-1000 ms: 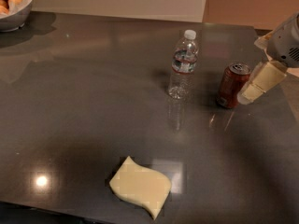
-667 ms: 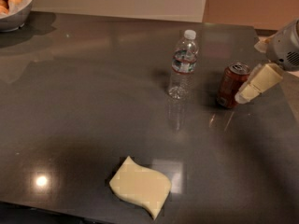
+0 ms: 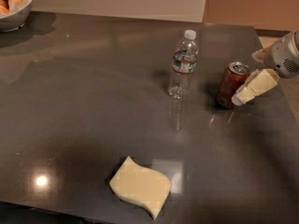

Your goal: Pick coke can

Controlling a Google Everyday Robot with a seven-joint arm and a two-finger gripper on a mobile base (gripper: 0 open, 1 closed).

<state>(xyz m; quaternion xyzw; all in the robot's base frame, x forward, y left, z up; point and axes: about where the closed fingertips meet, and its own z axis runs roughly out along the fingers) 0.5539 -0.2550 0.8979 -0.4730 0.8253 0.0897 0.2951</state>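
The coke can [image 3: 231,85], dark red with a silver top, stands upright on the dark table [image 3: 93,101] at the right, to the right of the water bottle. My gripper [image 3: 250,78] comes in from the right edge and is open, right beside the can. Its near cream finger [image 3: 254,87] lies along the can's right side with its tip by the can's base. The far finger [image 3: 258,55] shows only as a small part behind and to the right of the can. The can is not lifted.
A clear water bottle [image 3: 182,65] with a white cap stands left of the can. A yellow sponge [image 3: 140,185] lies near the table's front edge. A bowl [image 3: 13,6] of round pale foods sits at the back left corner.
My gripper has edged a little left toward the can, its near finger now closer to the can's base. The can, bottle and sponge have not moved.
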